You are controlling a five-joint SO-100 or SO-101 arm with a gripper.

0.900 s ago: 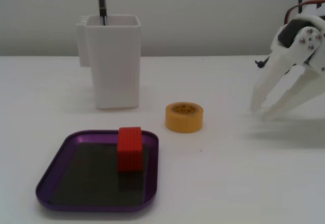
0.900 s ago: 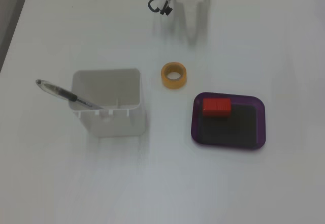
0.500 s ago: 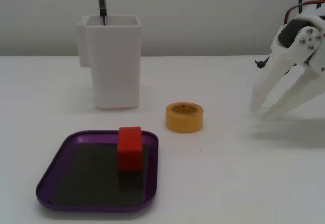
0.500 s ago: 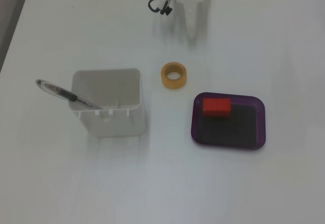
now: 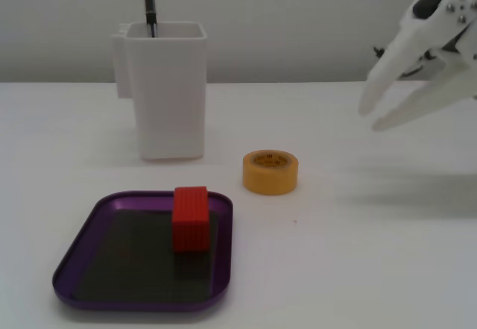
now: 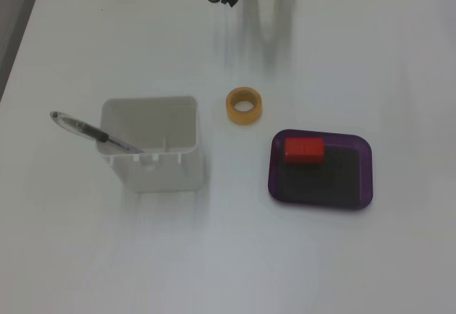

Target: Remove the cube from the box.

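Observation:
The red ribbed cube [image 5: 190,217] stands upright inside the purple box [image 5: 74,258], against its far rim. In the other fixed view, from above, the cube [image 6: 304,149] lies in the upper left corner of the box [image 6: 363,179]. My white gripper [image 5: 370,118] hangs in the air at the far right, well away from the box, its fingers slightly apart with nothing between them. From above, the gripper [image 6: 273,25] shows only faintly at the top edge, white against the white table.
A yellow tape roll [image 5: 270,171] lies between the box and the gripper. A tall white square container [image 5: 165,90] holding a pen [image 5: 149,1] stands behind the box. From above, the tape roll [image 6: 244,105] sits between the container [image 6: 153,157] and the box.
The gripper has lifted from just above the table to a higher position. Cube, box, tape roll and container have not moved.

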